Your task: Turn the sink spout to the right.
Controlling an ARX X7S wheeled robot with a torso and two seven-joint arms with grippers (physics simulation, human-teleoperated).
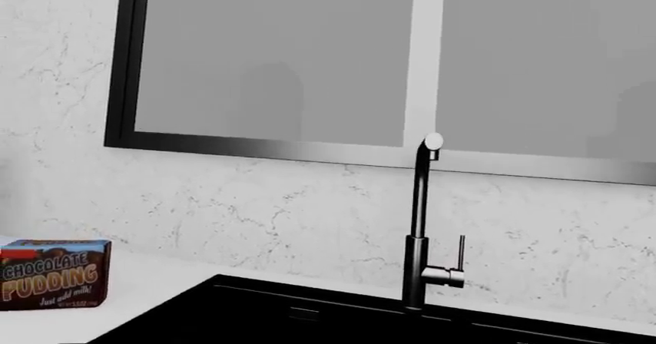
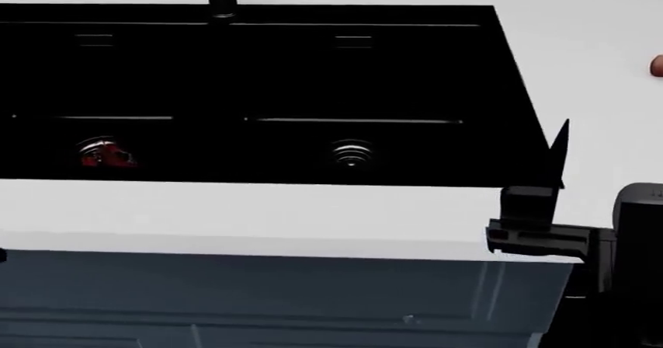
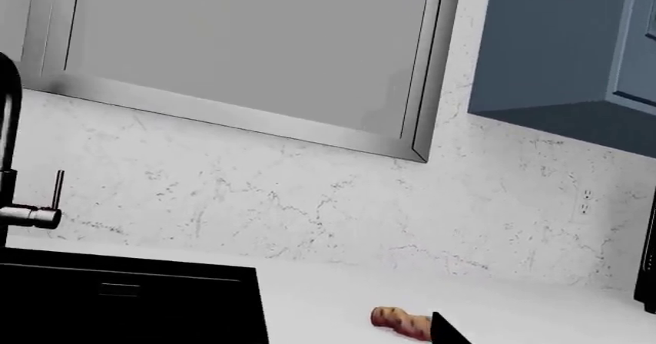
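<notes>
My fingers are well short of the spout.
My right gripper (image 2: 539, 185) hovers over the counter by the sink's (image 2: 310, 92) right front corner; spread unreadable. The sink spout (image 1: 419, 206) stands well apart at the back rim, untouched.

right end effector (image 2: 551, 173) roughly level, low, nothing between its fingers

From my left wrist cam I see the slim matte-black spout tube (image 1: 419, 198) upright behind the glossy black sink (image 1: 307, 317), thin black lever (image 1: 460, 252) beside it, brown chocolate pudding box (image 1: 54, 273) on white counter (image 1: 154, 286).
</notes>
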